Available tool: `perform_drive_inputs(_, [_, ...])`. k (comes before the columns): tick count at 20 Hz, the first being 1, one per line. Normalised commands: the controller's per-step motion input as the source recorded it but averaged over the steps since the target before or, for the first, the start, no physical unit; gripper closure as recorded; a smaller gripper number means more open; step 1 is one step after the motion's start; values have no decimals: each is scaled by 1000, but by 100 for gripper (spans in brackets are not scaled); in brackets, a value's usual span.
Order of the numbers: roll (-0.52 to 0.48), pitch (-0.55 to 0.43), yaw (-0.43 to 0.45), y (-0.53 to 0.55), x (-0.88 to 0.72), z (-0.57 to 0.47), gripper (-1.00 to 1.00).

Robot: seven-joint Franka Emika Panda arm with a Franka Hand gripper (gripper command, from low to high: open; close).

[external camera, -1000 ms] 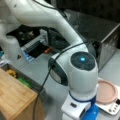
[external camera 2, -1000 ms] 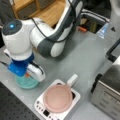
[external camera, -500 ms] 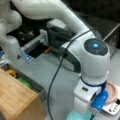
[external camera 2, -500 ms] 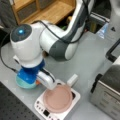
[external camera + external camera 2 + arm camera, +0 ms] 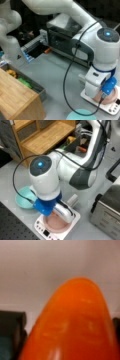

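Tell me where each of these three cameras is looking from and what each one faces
Front view: high, looking down on the white arm over the pink bowl on a white scale; wooden shelf at bottom left.
Front view: high, from the opposite side, arm over the same bowl, teal plate at left.
Wrist view: close on an orange object; dark fingers at the edges.
Both front views share arm, bowl, scale and teal plate.

Even indoor light falling on both front views, both looking soft and blurred, faint shadows lying under the arm [image 5: 75, 170], wrist view filling with an out-of-focus orange object [image 5: 75, 325], dark corners showing low.
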Motion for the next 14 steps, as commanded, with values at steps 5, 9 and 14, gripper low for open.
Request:
perform_drive_inputs(5, [-239, -249, 14, 79, -293, -181, 100])
perform_drive_inputs(9, [-224, -249, 50, -109, -256, -138, 100])
perform_drive_inputs(14, [-228, -200, 113, -164, -202, -73, 100])
